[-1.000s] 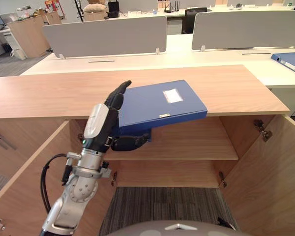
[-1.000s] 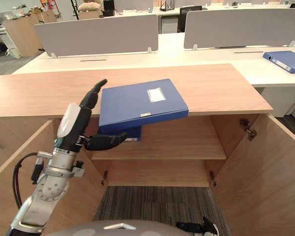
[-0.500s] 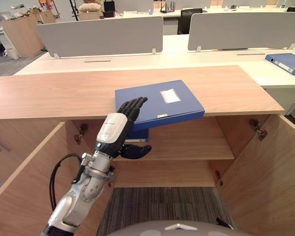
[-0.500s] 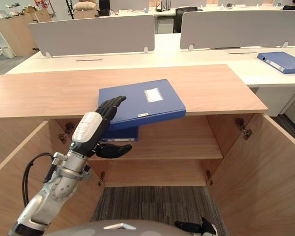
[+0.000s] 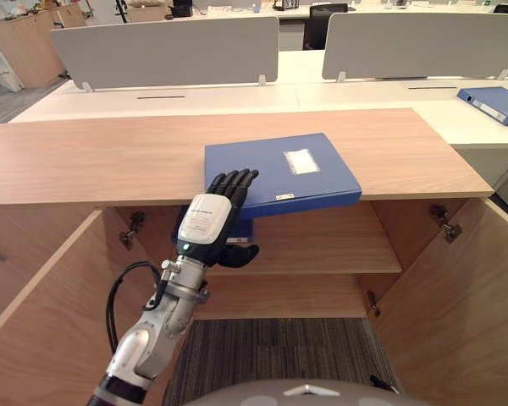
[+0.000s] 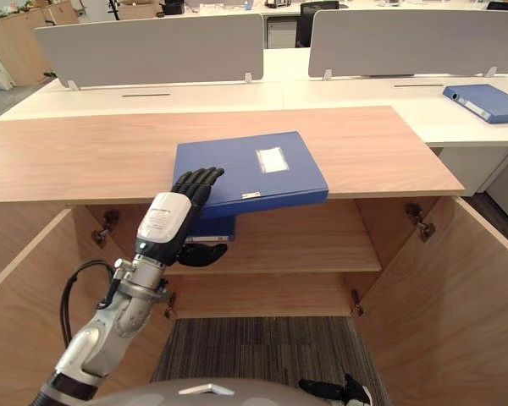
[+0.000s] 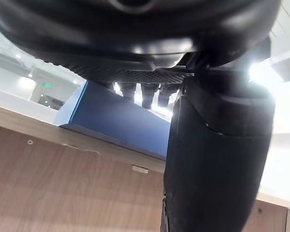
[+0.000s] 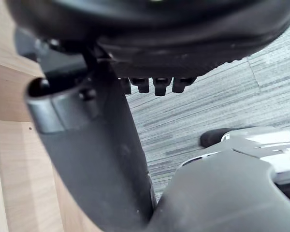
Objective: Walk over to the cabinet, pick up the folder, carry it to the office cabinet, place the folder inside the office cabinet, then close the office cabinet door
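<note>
A blue folder (image 5: pixel 288 173) lies on the wooden cabinet top (image 5: pixel 102 156), its near edge jutting over the open front. My left hand (image 5: pixel 208 227) lies open at the folder's near left corner, with fingers (image 6: pixel 195 182) straight over the cover and the thumb (image 5: pixel 241 254) underneath, by a blue folder on the shelf below. The left wrist view shows the folder's edge (image 7: pixel 111 121) past the thumb (image 7: pixel 217 159). My right hand (image 8: pixel 101 145) hangs low over the grey carpet, fingers relaxed and holding nothing; it also shows as a dark hand (image 6: pixel 326 389).
Both cabinet doors stand open, the left door (image 5: pixel 42 313) and the right door (image 5: pixel 461 296), with a blue folder on the shelf (image 5: pixel 322 249) inside, at the left. Behind are white desks with grey dividers (image 5: pixel 165 51). Another blue folder (image 5: pixel 495 101) lies on the desk at far right.
My left hand's fingers, upright beside the folder's left edge a second ago, have come down onto its cover. The camera has shifted slightly. The folder has barely moved.
</note>
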### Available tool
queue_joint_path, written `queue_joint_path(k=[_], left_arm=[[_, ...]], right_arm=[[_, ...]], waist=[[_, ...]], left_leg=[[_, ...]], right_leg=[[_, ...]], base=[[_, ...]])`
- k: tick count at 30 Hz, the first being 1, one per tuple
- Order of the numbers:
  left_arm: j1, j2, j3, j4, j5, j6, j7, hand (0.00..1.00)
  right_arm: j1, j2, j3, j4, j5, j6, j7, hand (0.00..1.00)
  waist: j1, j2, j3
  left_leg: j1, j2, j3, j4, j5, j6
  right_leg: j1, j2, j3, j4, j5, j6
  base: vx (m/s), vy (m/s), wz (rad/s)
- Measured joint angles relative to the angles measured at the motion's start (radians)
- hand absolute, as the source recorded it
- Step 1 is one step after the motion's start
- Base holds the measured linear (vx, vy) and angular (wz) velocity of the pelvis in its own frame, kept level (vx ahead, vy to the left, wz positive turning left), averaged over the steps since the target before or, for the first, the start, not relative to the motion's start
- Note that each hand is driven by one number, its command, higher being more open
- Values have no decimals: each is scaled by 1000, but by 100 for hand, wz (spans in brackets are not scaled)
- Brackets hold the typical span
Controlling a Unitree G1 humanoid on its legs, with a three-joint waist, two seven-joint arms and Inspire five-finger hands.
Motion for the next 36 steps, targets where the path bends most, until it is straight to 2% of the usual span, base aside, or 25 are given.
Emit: queue_joint_path(k=[5, 12, 18, 23, 28, 32, 36], left_arm=[[-47, -22, 4, 18, 20, 19, 42, 0], [-121, -35, 25, 17, 51, 9, 84, 0], [-111, -72, 55, -1, 47, 9, 84, 0], [-59, -134, 88, -116, -47, 8, 83, 0], [-4, -217, 81, -246, -246, -27, 82, 0], [28, -249, 33, -319, -415, -51, 67, 0], [49, -272, -22, -371, -601, -64, 62, 0]], right_arm=[[0, 0, 0, 0, 1, 1, 1, 100], [-6, -1, 0, -3, 20, 1, 1, 100], [-5, 3, 2, -42, 43, 1, -2, 100], [22, 36, 25, -282, 81, -9, -17, 100], [56, 90, 43, -576, 130, -56, -26, 100], [100, 134, 62, -802, 182, -93, -37, 100], [141, 162, 84, -989, 204, -120, -40, 100]], waist=[[-1, 0, 0], [-18, 5, -3], [-22, 5, -3], [-21, 3, -1], [-22, -4, 4], [-20, -15, 20], [-22, -7, 23]], left_leg=[[0, 0, 1, 0, -1, 0], [1, 0, 3, 0, -4, -1], [0, 4, 6, 0, -7, -3], [-14, 11, 32, 5, -7, -3], [-20, 11, 54, 6, -12, 4], [-24, 8, 62, 5, -21, 12], [-39, 7, 80, 6, -20, 9]], right_leg=[[0, 0, 0, -3, 0, 0], [4, 1, 3, -9, 1, 1], [4, 4, 9, -17, 4, 0], [-22, 9, 42, -19, 19, -1], [-42, 9, 67, -16, 31, 1], [-59, 7, 82, -10, 33, 5], [-82, 6, 98, -6, 36, 10]], base=[[0, 0, 0], [0, 0, 0], [-1, 1, -2], [-13, 16, -19], [-38, 23, -13], [-57, 23, -9], [-16, 16, -12]])
